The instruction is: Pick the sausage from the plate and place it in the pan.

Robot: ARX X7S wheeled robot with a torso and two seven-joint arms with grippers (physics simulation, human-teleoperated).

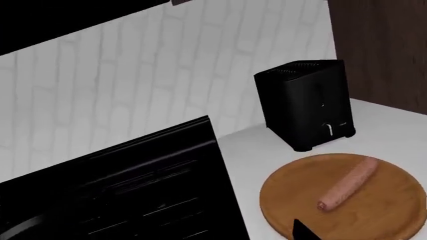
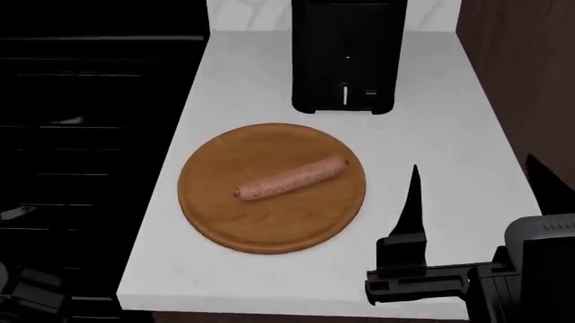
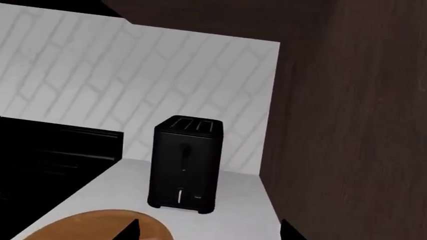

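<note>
The right gripper hangs over the white counter just beside the plate, its two black fingers spread wide apart, holding nothing and touching nothing. The sausage lies slantwise across the middle of the wooden plate, which sits in front of a black toaster and next to the dark stove. The left gripper shows only as a dark corner low at the head view's left, so I cannot tell how it stands.
</note>
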